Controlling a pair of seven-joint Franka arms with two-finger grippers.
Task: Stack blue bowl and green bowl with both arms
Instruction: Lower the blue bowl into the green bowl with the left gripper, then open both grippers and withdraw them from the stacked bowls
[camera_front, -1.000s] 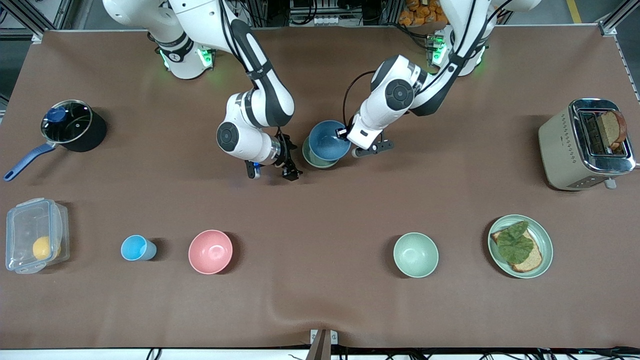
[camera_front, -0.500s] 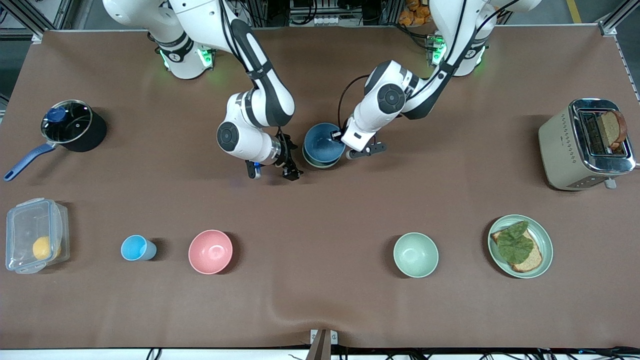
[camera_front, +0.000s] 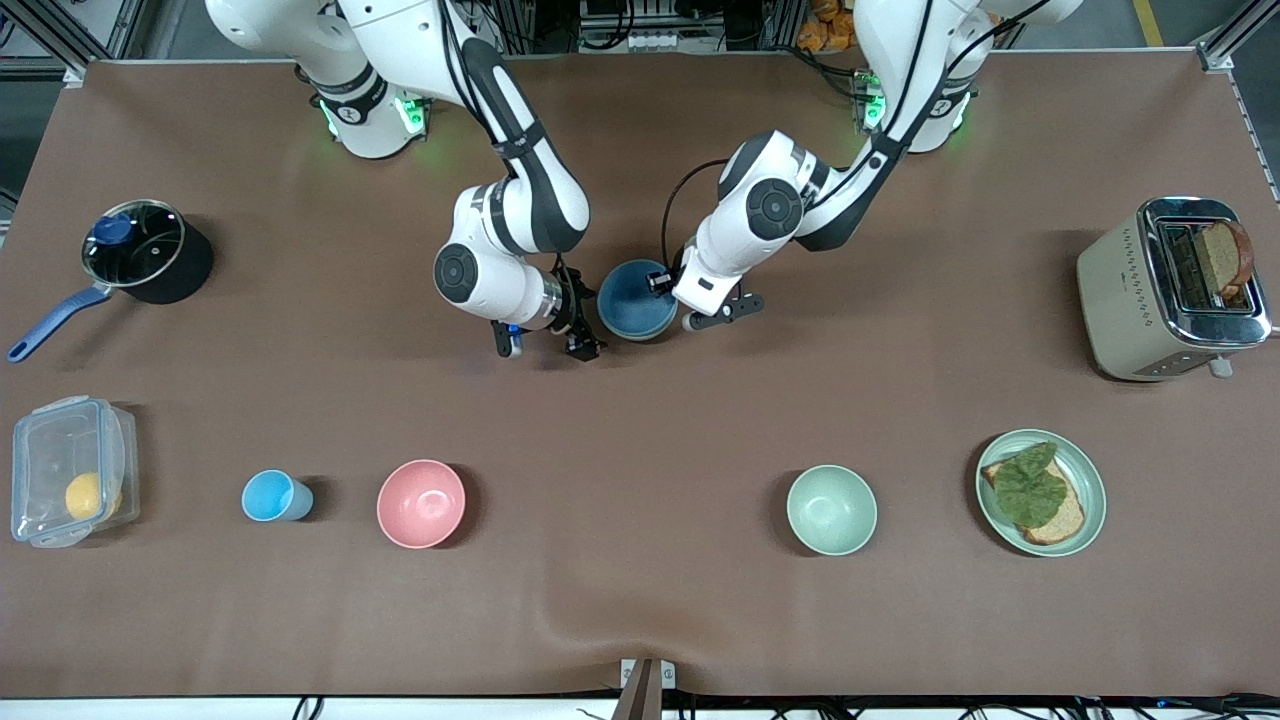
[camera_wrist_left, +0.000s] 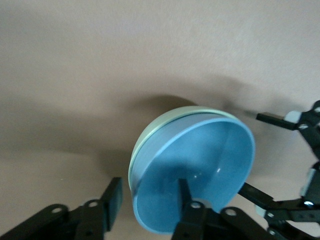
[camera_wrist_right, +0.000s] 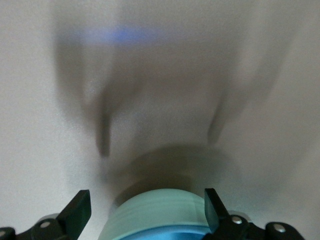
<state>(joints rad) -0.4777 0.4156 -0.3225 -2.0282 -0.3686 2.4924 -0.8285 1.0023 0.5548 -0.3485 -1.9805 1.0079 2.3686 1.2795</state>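
The blue bowl sits nested inside a green bowl, which the front view hides. The left wrist view shows the green bowl around the blue one. My left gripper is open over the stack's rim, one finger inside the blue bowl and one outside, apart from the wall. My right gripper is open and empty, low beside the stack toward the right arm's end. Its wrist view shows the green bowl and the blue bowl near its fingers.
Nearer the front camera stand a second green bowl, a green plate with toast, a pink bowl, a light-blue cup and a clear container. A pot and a toaster stand at the table's ends.
My left gripper brought the blue bowl toward the right arm's end, into the green bowl, which no longer shows in the front view. The right arm has not moved.
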